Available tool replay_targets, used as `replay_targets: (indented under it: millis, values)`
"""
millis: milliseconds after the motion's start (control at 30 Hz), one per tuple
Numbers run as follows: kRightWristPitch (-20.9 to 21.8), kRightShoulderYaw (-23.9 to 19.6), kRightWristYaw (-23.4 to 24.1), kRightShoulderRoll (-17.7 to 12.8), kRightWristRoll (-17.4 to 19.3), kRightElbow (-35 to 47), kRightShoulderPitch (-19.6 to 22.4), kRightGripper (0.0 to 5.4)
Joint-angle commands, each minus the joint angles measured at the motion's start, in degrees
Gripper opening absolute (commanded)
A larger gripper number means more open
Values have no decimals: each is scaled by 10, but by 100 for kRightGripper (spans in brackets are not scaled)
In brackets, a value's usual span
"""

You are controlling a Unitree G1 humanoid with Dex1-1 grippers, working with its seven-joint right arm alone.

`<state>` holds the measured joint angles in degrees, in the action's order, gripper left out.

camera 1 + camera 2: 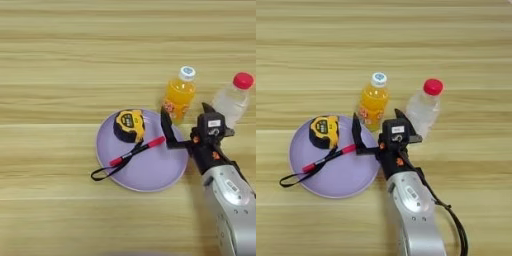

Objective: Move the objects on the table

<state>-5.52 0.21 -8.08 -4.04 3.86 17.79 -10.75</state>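
Here, my gripper (378,126) spread wide, holding nothing, at the plate's right rim.
On the lilac plate (160,175): pen (137,151), tape measure (129,125). Behind it on the bench (60,75): juice bottle (179,95), then clear bottle (234,99).

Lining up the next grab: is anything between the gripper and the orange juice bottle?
Nothing visible stands between them. The right gripper sits just in front of the juice bottle, jaws spread. The clear bottle stands close on the right, and the pen and tape measure lie left on the lilac plate.
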Motion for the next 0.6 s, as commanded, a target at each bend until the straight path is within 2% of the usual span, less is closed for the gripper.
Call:
replay_targets:
  millis: [33, 333, 600]
  values:
    - [1, -11, -3, -4, 14, -3, 51, 537]
    - [-1, -11, -4, -9, 8, -41, 101, 537]
    - [-13, -26, -8, -9, 22, -101, 155, 537]
